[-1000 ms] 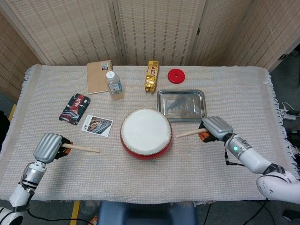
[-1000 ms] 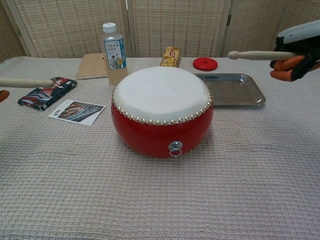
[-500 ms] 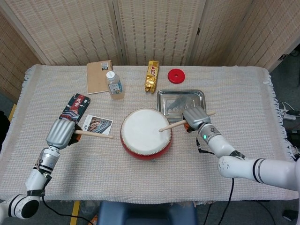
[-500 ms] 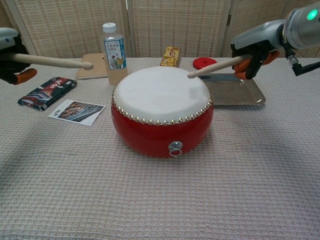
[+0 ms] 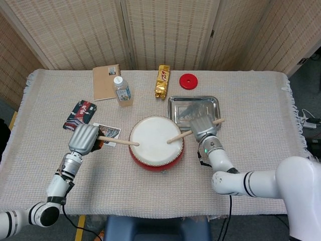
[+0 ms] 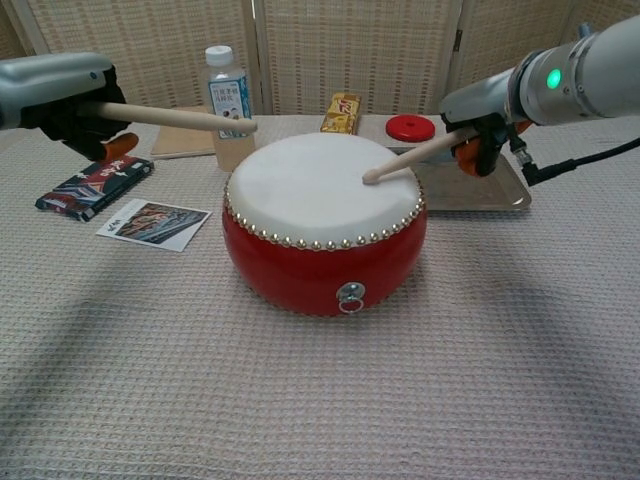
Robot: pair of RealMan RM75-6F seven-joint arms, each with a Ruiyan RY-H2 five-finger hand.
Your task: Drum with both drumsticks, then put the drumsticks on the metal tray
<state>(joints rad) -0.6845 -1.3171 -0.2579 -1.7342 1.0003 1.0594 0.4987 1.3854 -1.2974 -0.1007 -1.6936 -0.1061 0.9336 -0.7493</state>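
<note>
The left robot hand (image 5: 84, 138) grips a drumstick (image 5: 118, 141) with its tip above the drum (image 5: 156, 142). The right robot hand (image 5: 202, 128) grips another drumstick (image 5: 193, 130), tip touching the drumhead.

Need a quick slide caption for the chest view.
Both hands hold drumsticks over the red drum; right drumstick tip on the skin.

Open table (image 5: 165, 196) lies in front of the drum (image 5: 156, 141). Behind it, the bottle (image 5: 122, 91), snack pack (image 5: 161, 81) and metal tray (image 5: 193, 110) crowd the passage.
</note>
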